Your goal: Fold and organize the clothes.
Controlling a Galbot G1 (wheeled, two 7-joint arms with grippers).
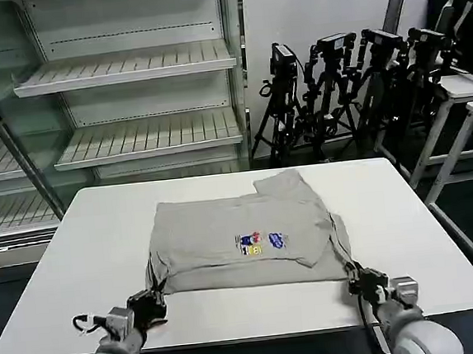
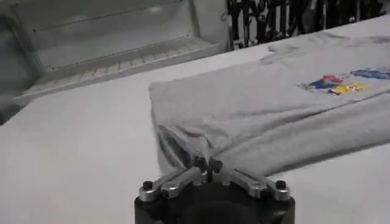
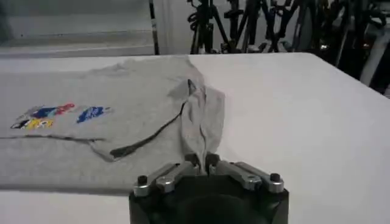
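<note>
- Background: empty white metal shelving (image 1: pixel 140 65) and a row of black camera tripods (image 1: pixel 353 84) stand behind a white rectangular table (image 1: pixel 78 265).
- Task item: the light grey short-sleeved cotton T-shirt (image 1: pixel 241 226) with a small blue, yellow and pink cartoon print (image 1: pixel 261 243) lies partly folded at the table's centre, one sleeve turned over toward the far edge.
- Left gripper (image 1: pixel 152 304): raised over the table's near side, fingers clenched on the shirt's near left corner (image 2: pixel 183 149), which is bunched at the tips.
- Right gripper (image 1: pixel 360 282): mirrored at the near right corner, fingers closed on a narrow pleat of fabric (image 3: pixel 201 131).
- Risk: both holds look thin, so a corner may slip out on lifting.
- Risk: uneven travel of the two arms would likely skew the fold or drag the shirt across the table.
</note>
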